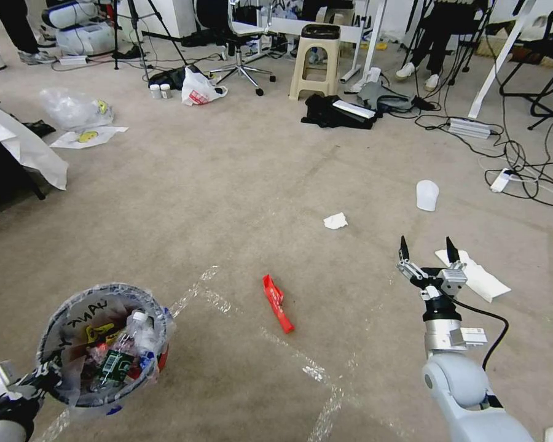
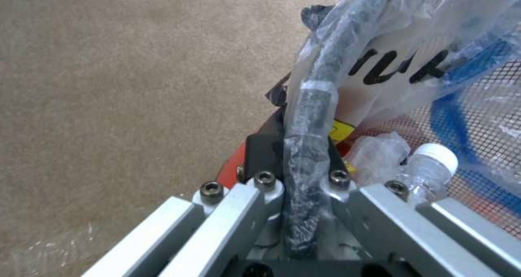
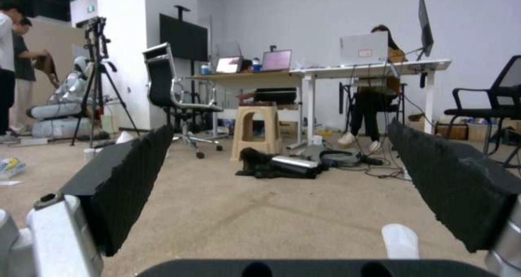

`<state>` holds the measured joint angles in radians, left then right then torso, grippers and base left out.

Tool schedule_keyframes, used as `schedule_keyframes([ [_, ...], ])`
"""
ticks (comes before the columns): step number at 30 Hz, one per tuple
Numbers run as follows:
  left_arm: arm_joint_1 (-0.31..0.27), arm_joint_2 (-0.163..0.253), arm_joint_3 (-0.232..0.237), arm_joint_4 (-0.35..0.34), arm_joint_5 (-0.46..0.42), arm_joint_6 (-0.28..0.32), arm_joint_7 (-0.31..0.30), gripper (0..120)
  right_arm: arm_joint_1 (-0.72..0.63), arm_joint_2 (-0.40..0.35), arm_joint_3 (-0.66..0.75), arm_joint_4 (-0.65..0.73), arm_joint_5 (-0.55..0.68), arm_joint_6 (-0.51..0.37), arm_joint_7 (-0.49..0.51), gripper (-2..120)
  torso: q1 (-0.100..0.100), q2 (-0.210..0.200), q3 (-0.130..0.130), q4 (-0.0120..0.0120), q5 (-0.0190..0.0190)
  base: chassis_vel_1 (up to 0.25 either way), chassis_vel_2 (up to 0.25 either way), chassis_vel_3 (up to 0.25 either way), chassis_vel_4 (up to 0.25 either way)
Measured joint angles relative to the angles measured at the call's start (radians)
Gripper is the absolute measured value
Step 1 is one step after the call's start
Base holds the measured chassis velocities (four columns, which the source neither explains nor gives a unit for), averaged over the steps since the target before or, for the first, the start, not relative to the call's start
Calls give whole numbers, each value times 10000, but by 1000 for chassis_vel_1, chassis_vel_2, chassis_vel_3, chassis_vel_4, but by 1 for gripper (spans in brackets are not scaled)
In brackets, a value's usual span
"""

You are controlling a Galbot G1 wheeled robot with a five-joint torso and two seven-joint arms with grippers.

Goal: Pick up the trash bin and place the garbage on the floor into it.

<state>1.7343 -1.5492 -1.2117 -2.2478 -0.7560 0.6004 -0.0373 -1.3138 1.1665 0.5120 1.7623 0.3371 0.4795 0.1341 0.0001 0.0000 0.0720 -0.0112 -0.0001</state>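
Low at left, left gripper point(image 2: 296, 163) clamping trash bin point(image 1: 74, 319) rim, carpet point(image 1: 239, 184) open ahead

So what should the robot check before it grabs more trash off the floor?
1. Left gripper clamped on the trash bin rim: ok.
2. Bin upright, mouth facing up: ok.
3. Room left in the bin: cannot tell, it already holds a bottle and wrappers.
4. Right gripper fingers open and holding nothing: ok.
5. Litter on the carpet: not ok. The red wrapper, a crumpled tissue and white paper lie there.
6. Gripper over a piece: not ok, it hangs beside the white paper.
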Motion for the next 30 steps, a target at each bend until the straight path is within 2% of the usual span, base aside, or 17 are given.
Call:
schedule_keyframes([
  [23, 50, -23, -44, -42, -27, 12, -15, 0, 62, 5, -22, -33, -114, 184, -198, 100, 0, 0, 0, 0, 0, -63, 70, 63, -62],
  [28, 105, -48, -29, -79, 2, 11, -10, 0, 195, -214, -145, -25, -75, 174, -187, 100, -1, 0, -1, 2, 1, 0, 0, 0, 0],
  [30, 150, -39, -55, -130, -8, 10, -10, 0, 322, -535, -302, 20, 327, -115, -64, 100, -1, 0, -1, 3, 2, 0, 0, 0, 0],
])
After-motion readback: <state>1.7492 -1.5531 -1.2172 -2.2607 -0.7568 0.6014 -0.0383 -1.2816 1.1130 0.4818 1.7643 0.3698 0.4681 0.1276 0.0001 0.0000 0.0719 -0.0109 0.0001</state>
